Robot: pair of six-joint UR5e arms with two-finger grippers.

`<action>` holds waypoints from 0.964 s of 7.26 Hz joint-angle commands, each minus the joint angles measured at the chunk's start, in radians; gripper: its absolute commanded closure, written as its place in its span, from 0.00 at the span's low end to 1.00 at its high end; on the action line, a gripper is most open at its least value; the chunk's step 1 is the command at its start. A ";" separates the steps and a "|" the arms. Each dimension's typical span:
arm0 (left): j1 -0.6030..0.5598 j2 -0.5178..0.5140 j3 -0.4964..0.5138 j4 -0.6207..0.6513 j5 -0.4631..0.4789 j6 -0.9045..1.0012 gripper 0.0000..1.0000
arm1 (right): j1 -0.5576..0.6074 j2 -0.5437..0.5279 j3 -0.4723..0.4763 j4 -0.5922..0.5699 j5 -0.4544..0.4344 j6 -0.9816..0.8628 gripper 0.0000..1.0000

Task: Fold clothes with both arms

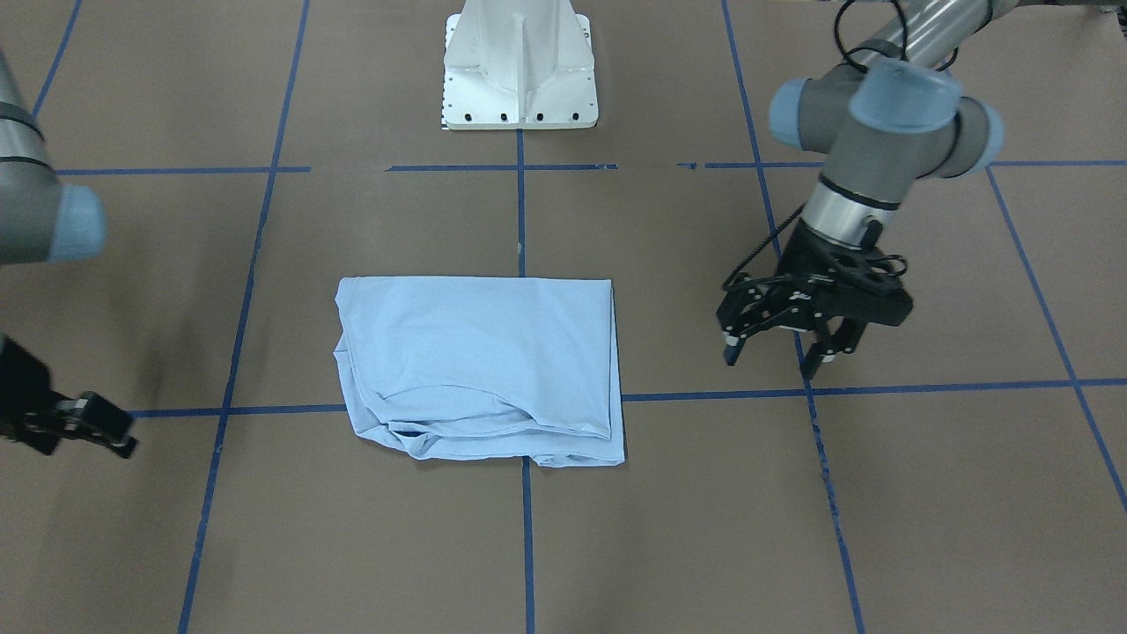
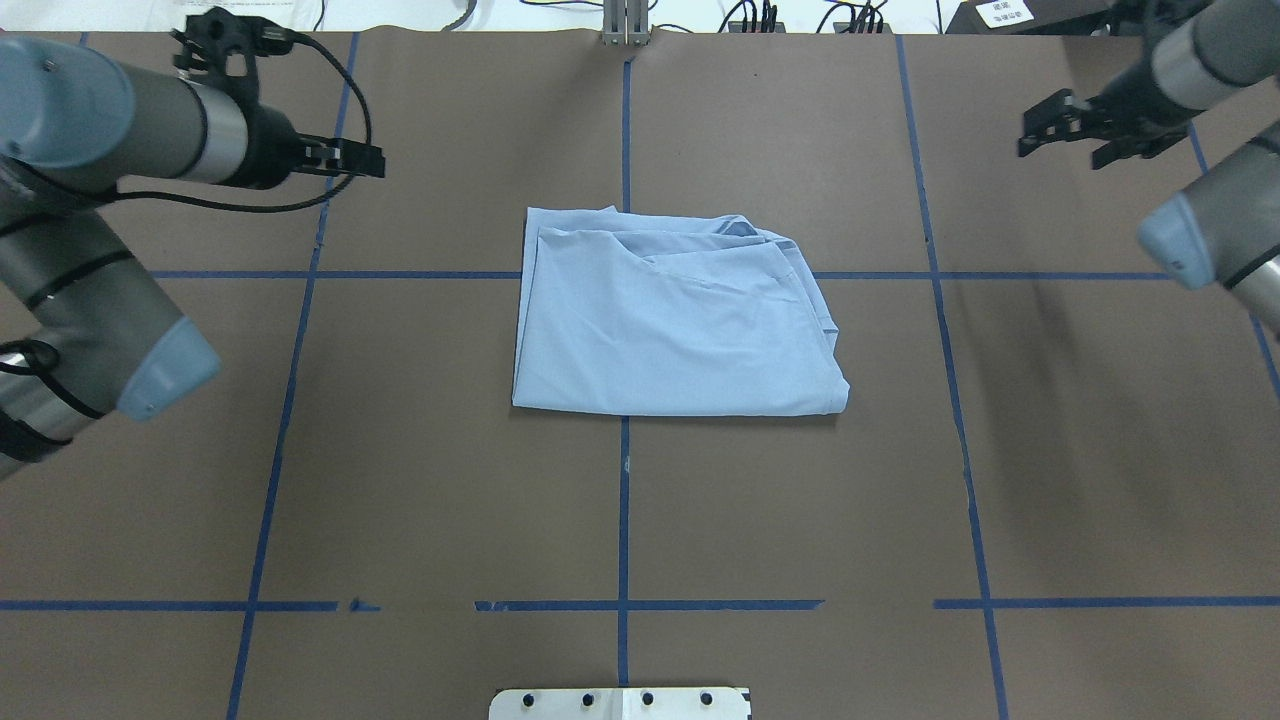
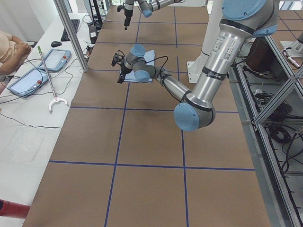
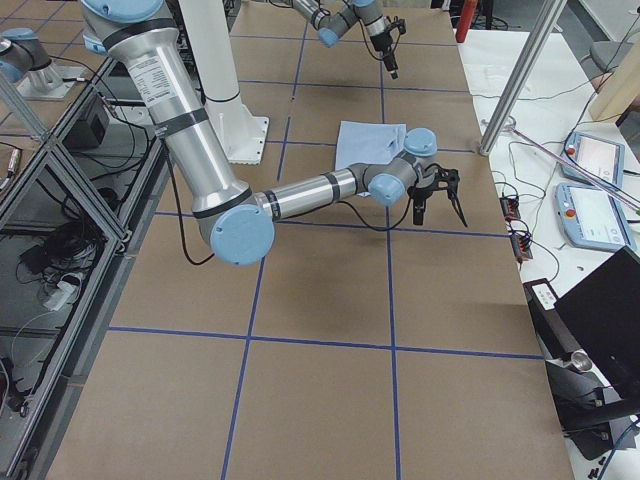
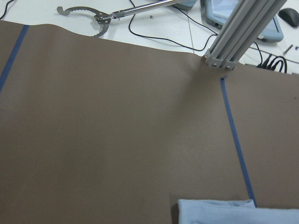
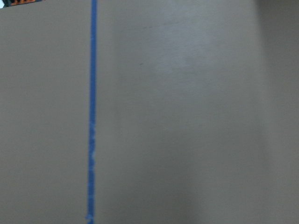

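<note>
The light blue T-shirt [image 2: 670,330] lies folded into a rough rectangle at the middle of the table [image 2: 400,450], flat on the brown covering and across the crossing of two blue tape lines [image 2: 960,400]. Its edge nearest the robot is smooth and straight; the far edge and the one on the robot's right show rumpled, stacked layers. No print shows on the upper face. Nothing touches it. The left gripper [image 1: 773,357] hangs above the table well off to the shirt's left side, its jaws spread apart and holding nothing. The right gripper [image 2: 1060,140] hovers well apart on the other side, toward the far right corner, jaws likewise parted and empty. The white pedestal base [image 1: 519,79] stands at the robot's edge, in line with the shirt
</note>
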 commanded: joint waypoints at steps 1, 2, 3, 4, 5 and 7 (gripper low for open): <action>-0.199 0.045 -0.077 0.255 -0.128 0.403 0.00 | 0.197 -0.108 0.020 -0.102 0.122 -0.324 0.00; -0.276 0.050 -0.086 0.348 -0.173 0.512 0.00 | 0.223 -0.115 0.020 -0.183 0.122 -0.430 0.00; -0.360 0.068 -0.077 0.384 -0.253 0.617 0.00 | 0.263 -0.112 0.020 -0.299 0.113 -0.560 0.00; -0.446 0.102 -0.063 0.433 -0.344 0.715 0.00 | 0.292 -0.104 0.022 -0.412 0.109 -0.677 0.00; -0.505 0.167 -0.059 0.464 -0.434 0.789 0.00 | 0.303 -0.106 0.022 -0.450 0.096 -0.723 0.00; -0.525 0.219 -0.124 0.568 -0.530 0.808 0.00 | 0.317 -0.215 0.089 -0.452 0.096 -0.718 0.00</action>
